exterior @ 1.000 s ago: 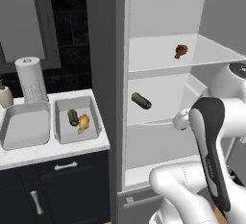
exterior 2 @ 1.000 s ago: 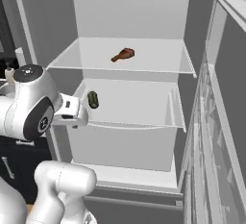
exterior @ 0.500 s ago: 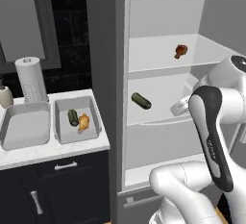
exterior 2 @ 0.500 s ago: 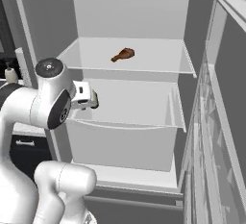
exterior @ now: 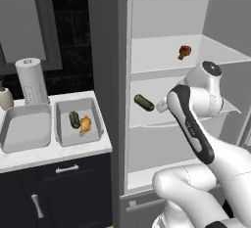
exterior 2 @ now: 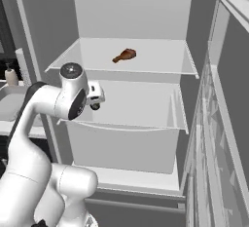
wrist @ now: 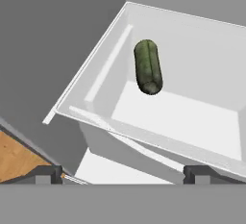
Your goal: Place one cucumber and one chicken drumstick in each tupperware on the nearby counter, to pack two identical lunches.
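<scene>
Second lunch is in hand: the right tupperware [exterior: 78,124] on the worktop [exterior: 54,156] already holds a cucumber and a drumstick, while the left tupperware [exterior: 25,133] beside it looks empty. The step now is fetching the fridge cucumber [exterior: 144,102], which lies on the middle fridge shelf [exterior: 162,119], toward its left side. The remaining chicken drumstick [exterior 2: 124,55] sits one shelf above, toward the back. The gripper [wrist: 125,172] is at the fridge opening, pointed at that cucumber, with the fingers [wrist: 48,174] spread wide and nothing between them; in the hand view the cucumber [wrist: 148,66] sits ahead of them, well clear of the tips and a bit right of the midline, long axis roughly along the view direction. Next move, as I read it: push further into the fridge over the shelf's front lip, centre on the cucumber and roll the wrist so the fingers straddle its short width, then close. Risks I'd flag: clipping the shelf lip or the fridge's left wall on the way in, and the round cucumber rolling off if one finger touches first. After that it goes to the left tupperware, then back for the drumstick.
</scene>
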